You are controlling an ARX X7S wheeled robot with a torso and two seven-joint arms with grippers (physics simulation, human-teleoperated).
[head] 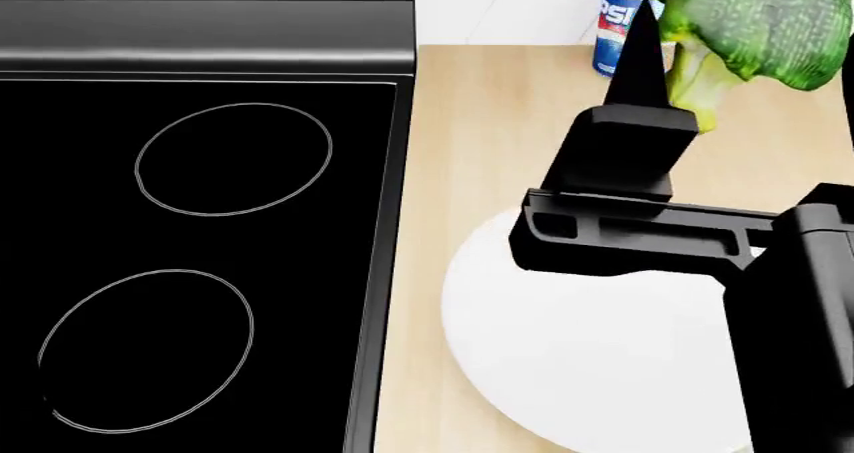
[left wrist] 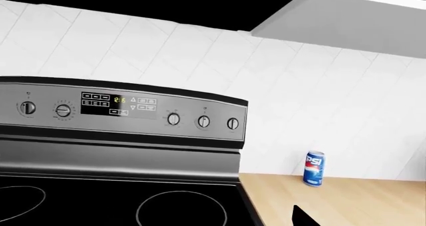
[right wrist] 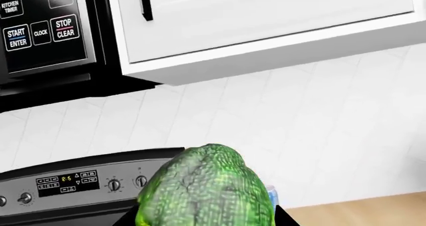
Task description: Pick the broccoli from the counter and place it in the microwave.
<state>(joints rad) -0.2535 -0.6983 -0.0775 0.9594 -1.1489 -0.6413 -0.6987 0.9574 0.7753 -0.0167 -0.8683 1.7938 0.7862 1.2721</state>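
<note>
- The broccoli (head: 747, 23) is riding high above the surface (head: 507, 143), grasped at its stalk by the right pincer (head: 674, 98), above the white plate (head: 587, 363) and near the cola can (head: 618, 28).
- Carrying is the step in hand; placing is not yet done.
- Next, I judge, it is needing lifting toward the microwave (right wrist: 47, 31) above the stove (head: 200, 223).
- The left pincer is lying barely in view.

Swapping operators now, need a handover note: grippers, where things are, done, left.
Right gripper: shut on the bright green broccoli floret, lifted above the light beige wood-grain counter and the round white plate.
Left gripper: barely in view.
Black microwave control panel shows up above the stove; its door is not visible.
Done: pick. Left: carry up and place it inside.
</note>
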